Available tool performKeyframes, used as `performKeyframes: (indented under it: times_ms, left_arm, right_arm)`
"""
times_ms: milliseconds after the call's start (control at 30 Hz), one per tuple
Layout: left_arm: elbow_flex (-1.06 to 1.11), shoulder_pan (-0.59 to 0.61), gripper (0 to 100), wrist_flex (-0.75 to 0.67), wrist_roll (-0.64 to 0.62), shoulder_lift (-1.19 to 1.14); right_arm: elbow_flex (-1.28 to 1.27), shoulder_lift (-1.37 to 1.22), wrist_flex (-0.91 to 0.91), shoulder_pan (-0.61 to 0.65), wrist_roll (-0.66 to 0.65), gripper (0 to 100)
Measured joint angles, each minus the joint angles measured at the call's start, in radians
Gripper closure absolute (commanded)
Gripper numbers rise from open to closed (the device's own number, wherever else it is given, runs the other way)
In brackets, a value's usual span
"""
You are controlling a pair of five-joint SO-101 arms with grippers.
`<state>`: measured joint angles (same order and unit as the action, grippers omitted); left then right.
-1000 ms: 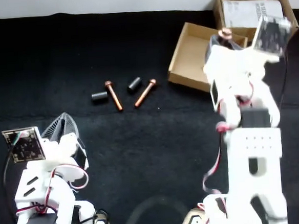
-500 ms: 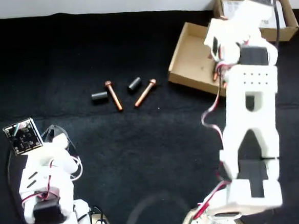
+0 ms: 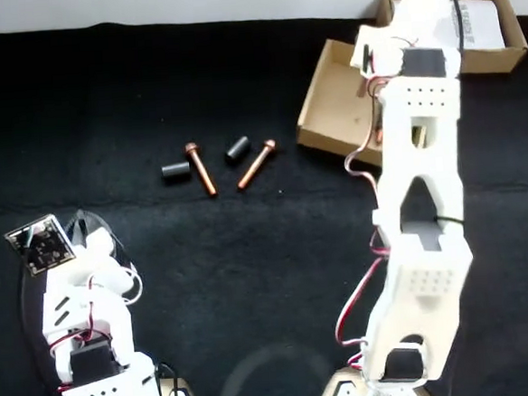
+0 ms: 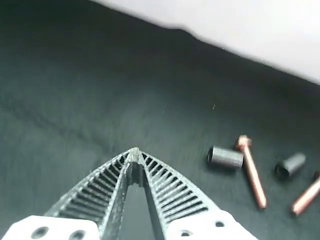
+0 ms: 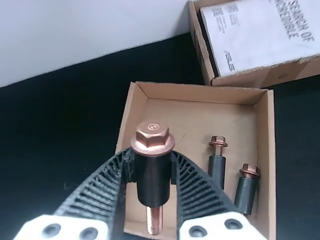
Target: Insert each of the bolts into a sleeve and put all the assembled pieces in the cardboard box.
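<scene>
My right gripper [image 5: 151,159] is shut on an assembled piece [image 5: 151,175], a copper bolt through a dark sleeve, held upright over the near part of the open cardboard box [image 5: 192,107]. Two assembled pieces [image 5: 217,162] [image 5: 247,187] lie in that box. On the black mat lie two loose copper bolts [image 3: 199,169] [image 3: 256,163] and two dark sleeves [image 3: 176,171] [image 3: 237,148]. My left gripper [image 4: 134,152] is shut and holds nothing, well short of the nearest sleeve [image 4: 225,157] and bolt [image 4: 251,171]. In the high view the right arm [image 3: 416,106] stretches over the box [image 3: 330,103].
A second cardboard box [image 3: 494,50] with a printed sheet stands just behind the first, against the white wall. The left arm's base [image 3: 95,373] is at the front left of the mat. Open black mat lies between the two arms.
The right arm has stretched out farther over the cardboard box with the assembled piece. The left arm has come down and moved its gripper to the left.
</scene>
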<state>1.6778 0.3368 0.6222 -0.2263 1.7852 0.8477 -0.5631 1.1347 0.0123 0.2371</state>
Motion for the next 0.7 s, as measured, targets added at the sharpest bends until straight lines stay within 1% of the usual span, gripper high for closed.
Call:
performKeyframes:
  times_ms: [100, 267, 400, 667, 700]
  left_arm:
    - [0.0, -0.009, 99, 0.077, 0.0, 0.0]
    - [0.0, -0.037, 99, 0.097, 0.0, 0.0]
    - [0.0, -0.037, 99, 0.097, 0.0, 0.0]
    - [0.0, -0.037, 99, 0.097, 0.0, 0.0]
    - [0.0, -0.037, 99, 0.097, 0.0, 0.0]
  right_arm:
    - [0.078, -0.091, 0.0, 0.0, -0.034, 99.1]
    - [0.224, -0.236, 0.0, 0.0, -0.112, 99.1]
    - [0.281, -0.327, 0.0, 0.0, -0.149, 98.8]
    - [0.285, -0.347, -0.014, -0.003, -0.244, 98.3]
    - [0.285, -0.347, -0.021, -0.005, -0.249, 96.5]
